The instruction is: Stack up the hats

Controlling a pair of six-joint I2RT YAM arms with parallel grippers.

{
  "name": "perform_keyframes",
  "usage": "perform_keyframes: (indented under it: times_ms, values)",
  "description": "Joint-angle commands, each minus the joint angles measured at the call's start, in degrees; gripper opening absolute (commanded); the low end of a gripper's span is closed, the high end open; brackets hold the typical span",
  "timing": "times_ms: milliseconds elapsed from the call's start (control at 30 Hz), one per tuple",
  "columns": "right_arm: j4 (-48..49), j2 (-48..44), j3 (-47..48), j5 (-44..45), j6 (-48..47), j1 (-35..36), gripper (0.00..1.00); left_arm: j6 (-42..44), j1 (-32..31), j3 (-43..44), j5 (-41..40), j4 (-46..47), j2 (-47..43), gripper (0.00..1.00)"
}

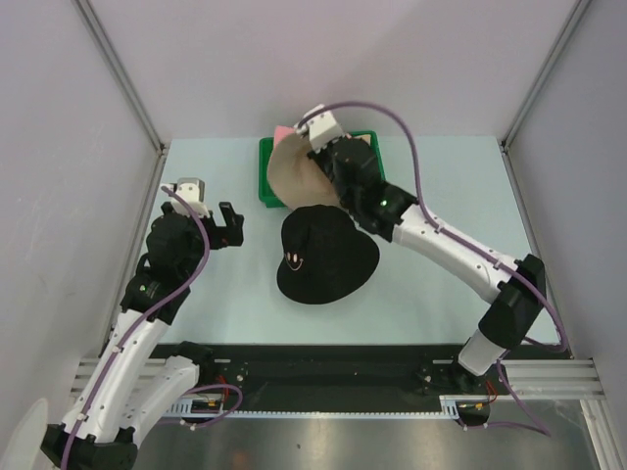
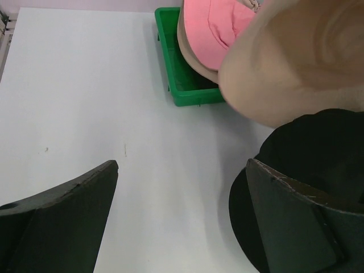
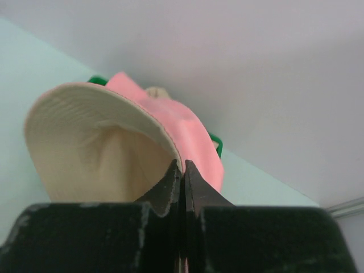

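A: Right wrist: right gripper [image 3: 182, 170] is pinching the beige hat [image 3: 96, 153] by its brim, fingers fully closed, above the tray [image 1: 265, 176].
B: Carrying step, I think. Next it's needing lowering into the green tray. Left gripper [image 1: 227, 223] is sitting wide open, empty.

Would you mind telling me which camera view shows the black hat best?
The top external view: nearly the whole black hat shows, crown up, its small mark visible. The left wrist view catches only part of it, at the right edge. The right wrist view does not show it.
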Motion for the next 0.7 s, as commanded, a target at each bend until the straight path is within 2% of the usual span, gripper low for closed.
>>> perform_keyframes:
  times_ms: [0, 133, 333, 500, 667]
  values:
    - [6.4, -6.4, -5.7, 7.4, -6.9, 5.3, 0.0, -0.5, -0.3, 0.0, 1.5, 0.8, -1.1, 1.0]
    - [10.4, -9.9, -11.5, 11.3, -9.8, 8.9, 0.0, -0.6, -0.3, -0.1, 1.9, 0.8, -1.2, 1.0]
    - [16.8, -16.4, -21.5, 10.3, -11.6, 12.1, 0.0, -0.6, -0.3, -0.2, 2.1, 0.9, -1.2, 1.0]
    - [29.2, -20.7, -29.2, 10.4, -21.3, 14.6, 0.0, -0.7, -0.3, -0.2, 2.6, 1.0, -0.8, 1.0]
    - [25.4, -24.1, -32.1, 7.8, -21.5, 19.2, 0.0, -0.8, -0.3, -0.1, 2.3, 1.0, -0.5, 1.0]
